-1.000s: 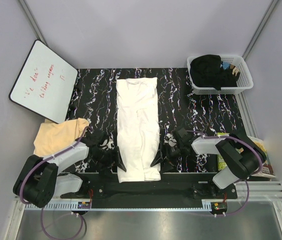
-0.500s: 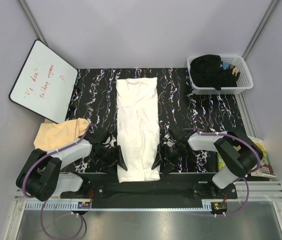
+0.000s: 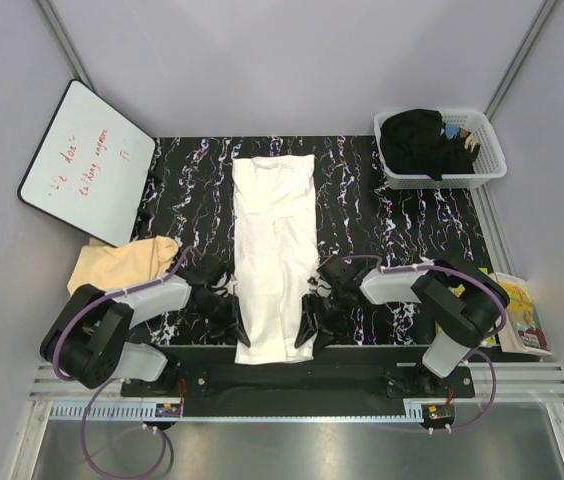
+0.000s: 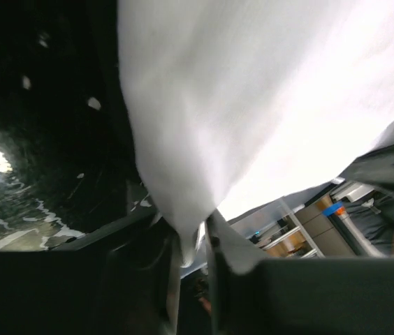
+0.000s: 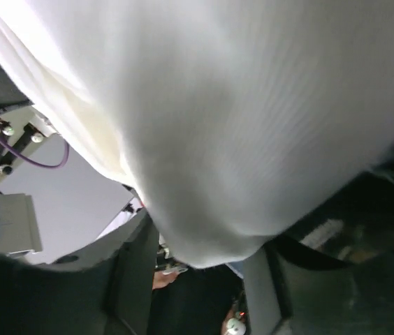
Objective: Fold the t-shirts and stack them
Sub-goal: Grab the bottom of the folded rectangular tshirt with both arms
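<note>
As I closed in, L end effector (image 4: 195,243) pinched white t-shirt (image 3: 277,250) hem, R end effector (image 5: 200,259) grip unclear; fold next.

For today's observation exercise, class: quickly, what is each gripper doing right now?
Left gripper: closed on the white t-shirt, at its edge.
Right gripper: jaws around the same shirt; grip cannot be told.

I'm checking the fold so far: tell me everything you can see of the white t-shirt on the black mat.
The white t-shirt is soft cloth, no print showing, folded into a long narrow strip lying flat down the middle of the black marbled mat. The left end effector pinches its near left edge; the right end effector straddles its near right edge.
</note>
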Controlling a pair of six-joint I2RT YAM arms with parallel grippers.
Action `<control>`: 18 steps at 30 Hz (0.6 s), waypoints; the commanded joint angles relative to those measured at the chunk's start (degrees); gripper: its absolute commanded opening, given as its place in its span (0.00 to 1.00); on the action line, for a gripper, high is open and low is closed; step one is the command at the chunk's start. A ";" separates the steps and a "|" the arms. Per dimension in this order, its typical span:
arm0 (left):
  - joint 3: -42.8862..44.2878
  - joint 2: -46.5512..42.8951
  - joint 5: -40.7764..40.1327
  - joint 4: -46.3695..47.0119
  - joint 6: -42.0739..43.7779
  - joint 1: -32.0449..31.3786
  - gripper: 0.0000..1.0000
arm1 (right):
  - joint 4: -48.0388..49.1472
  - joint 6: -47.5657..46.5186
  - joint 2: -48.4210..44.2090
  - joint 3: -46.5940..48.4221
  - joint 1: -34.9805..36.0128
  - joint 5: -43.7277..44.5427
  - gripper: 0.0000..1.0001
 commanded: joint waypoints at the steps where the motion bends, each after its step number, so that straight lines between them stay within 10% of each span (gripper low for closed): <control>1: 2.60 0.51 1.03 2.26 0.36 -0.23 0.01 | -4.82 5.14 6.92 -4.06 2.43 0.73 0.27; 8: 5.49 -2.13 -0.20 -2.48 0.97 -0.23 0.00 | -18.51 1.28 -1.14 -1.95 2.34 1.42 0.00; 18: 17.97 -4.94 -3.63 -14.79 3.87 -0.05 0.00 | -37.85 -5.73 -8.20 15.59 1.64 7.31 0.00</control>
